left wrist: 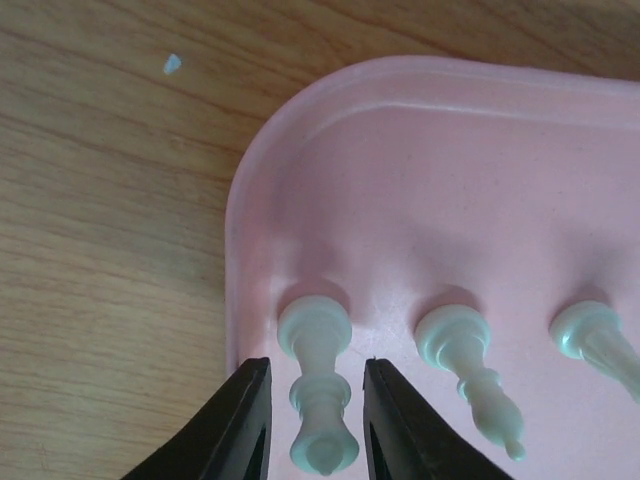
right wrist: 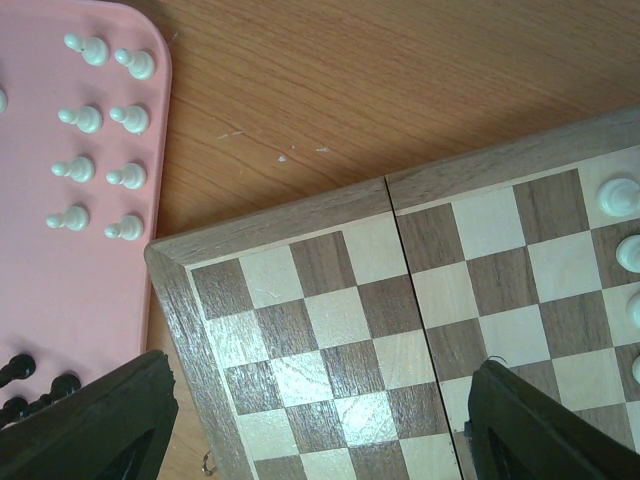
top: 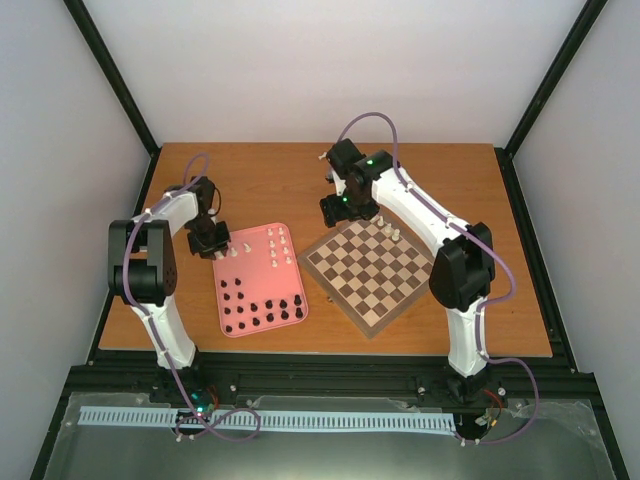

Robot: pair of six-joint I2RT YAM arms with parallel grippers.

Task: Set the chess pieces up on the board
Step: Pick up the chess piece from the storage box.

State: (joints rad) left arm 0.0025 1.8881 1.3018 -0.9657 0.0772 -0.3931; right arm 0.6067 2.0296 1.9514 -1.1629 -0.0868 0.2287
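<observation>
Locate the left gripper [left wrist: 316, 372] at the far left corner of the pink rounded-corner plastic tray [left wrist: 420, 150]; its two dark fingers [left wrist: 235, 430] stand one on each side of a small cream-white chess piece [left wrist: 318, 400] that stands upright on the tray floor; the jaws are narrow, a sliver of pink shows between the piece and the finger on the picture's left, and you cannot tell whether the other finger touches it; two more cream-white pieces [left wrist: 465, 350] stand beside it in the same row.

Locate the right gripper [right wrist: 320, 410] above the far left edge of the square wooden chessboard [right wrist: 290, 215]; its jaws stand wide apart with nothing between them.

Note the board's position in the top view: it lies turned at an angle on the brown wooden table [top: 450, 180], just right of the tray; a few cream-white pieces [top: 388, 228] stand along its far right edge; the cream-white pawns [right wrist: 100, 120] and the black pieces [top: 260, 310] stand in the tray, the black set in its near part.
</observation>
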